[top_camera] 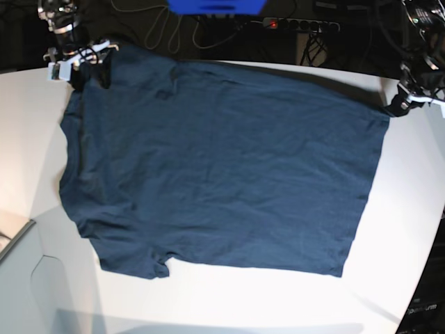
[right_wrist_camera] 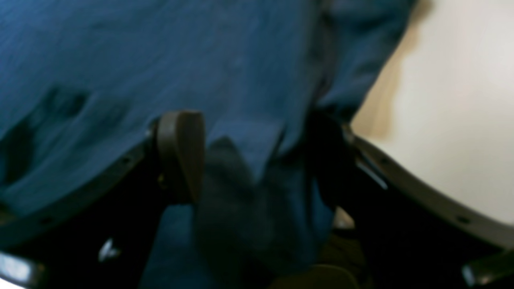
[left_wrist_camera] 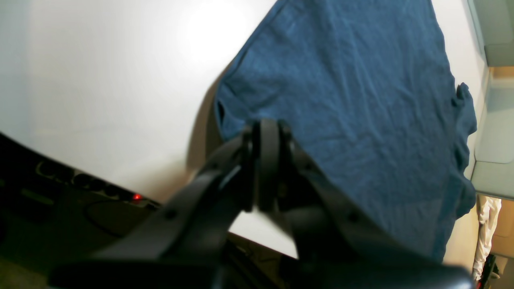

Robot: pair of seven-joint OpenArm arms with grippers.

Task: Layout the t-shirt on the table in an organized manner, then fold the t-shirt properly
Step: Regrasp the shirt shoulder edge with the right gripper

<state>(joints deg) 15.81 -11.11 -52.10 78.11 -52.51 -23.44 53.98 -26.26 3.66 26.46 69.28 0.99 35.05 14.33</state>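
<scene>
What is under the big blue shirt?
The white table is under the t-shirt; it shows all around the cloth. The shirt lies flat except for its lifted back edge, so nothing bulky seems hidden, but the covered part cannot be seen.

Left gripper (left_wrist_camera: 268, 160) fingers pressed together, right gripper (right_wrist_camera: 257, 156) fingers spread wide, seemingly straddling cloth

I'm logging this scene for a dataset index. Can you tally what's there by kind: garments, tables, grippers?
Garments: 1, the t-shirt
Tables: 1, the table
Grippers: 2, the left gripper, shut on the shirt's corner, and the right gripper, open
Total: 4
</scene>
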